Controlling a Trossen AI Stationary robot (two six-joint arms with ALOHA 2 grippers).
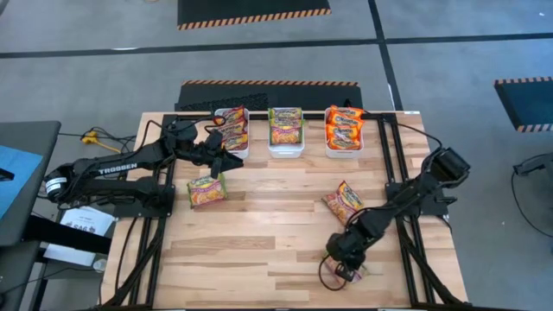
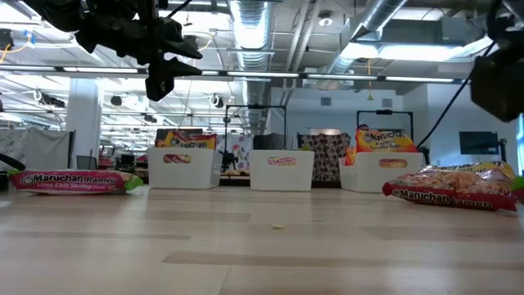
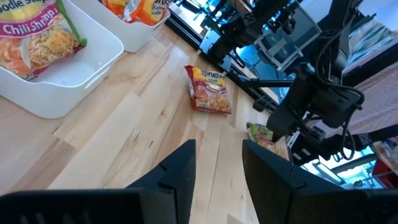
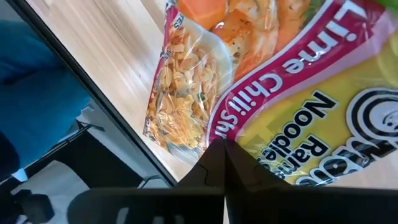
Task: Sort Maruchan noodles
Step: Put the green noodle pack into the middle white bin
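Three white bins stand in a row at the far edge. They hold red-edged (image 1: pixel 232 128), green-edged (image 1: pixel 286 127) and orange (image 1: pixel 344 128) Maruchan packets. A green-edged packet (image 1: pixel 207 190) lies flat at centre left. A red-orange packet (image 1: pixel 343 201) lies flat at centre right. My left gripper (image 1: pixel 229 161) hangs open above the table, in front of the left bin, with nothing between its fingers (image 3: pixel 180 171). My right gripper (image 1: pixel 341 259) is near the front right edge, shut on a Lime Chili Shrimp packet (image 4: pixel 298 106). My right gripper pinches the Lime Chili Shrimp packet between its two shut fingers, at the part by its pink band (image 4: pixel 239 140). The fingers slant down from above. The fingertips hide the exact spot. Whether the packet (image 1: pixel 355 273) is clear of the table, I cannot tell.
Black frame rails (image 1: pixel 406 173) run along both sides of the wooden table. Bare wood lies between the two loose packets and along the front left. Cables loop at the front edge by my right gripper (image 1: pixel 328 276).
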